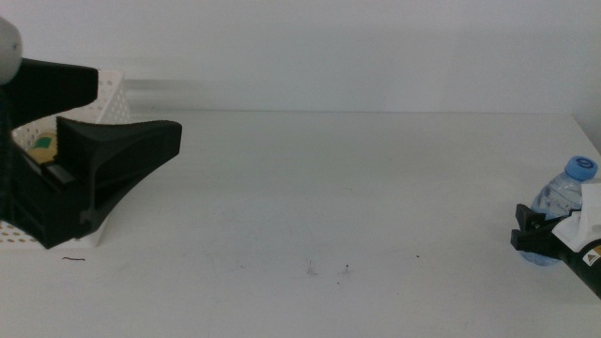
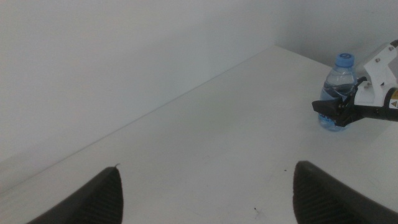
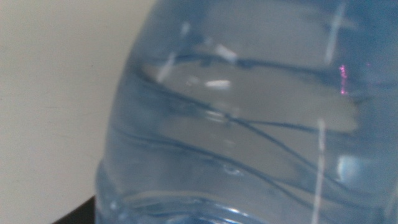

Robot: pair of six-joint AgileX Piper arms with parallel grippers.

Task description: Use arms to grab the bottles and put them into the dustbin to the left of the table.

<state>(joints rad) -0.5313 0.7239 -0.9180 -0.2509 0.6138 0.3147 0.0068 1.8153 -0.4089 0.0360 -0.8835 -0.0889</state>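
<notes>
Far left, mid cam: white dustbin (image 1: 111, 92) w/ perforated wall sits at the bench's left edge, mostly hidden behind my left gripper (image 1: 94, 141). Something green/yellow shows inside the bin (image 1: 43, 145); can't ID it from here. Left gripper hangs above and in front of the bin, big and dark in frame. Left wrist cam shows its two fingers (image 2: 93, 199) spread wide apart, nothing between them, only bare bench below.

Centre: white bench (image 1: 329, 188), plain, a few small dark specks (image 1: 310, 269) near the front.

Far right: small clear water bottle (image 1: 561, 202) w/ blue cap (image 1: 581, 169), standing upright on the bench near its right edge, well apart from the bin. Right gripper (image 1: 528, 240) comes in from the right at the bottle's lower body; dark fingers sit on either side of it, clamped round it as best I can read. Left wrist cam agrees: bottle (image 2: 336, 93) upright, right gripper (image 2: 339, 107) around its middle, white housing (image 2: 379, 71) behind. Right wrist cam is filled by the bottle (image 3: 249, 124), v. close, ribbed clear plastic, water inside; only a dark sliver of one finger (image 3: 78, 214) visible.
</notes>
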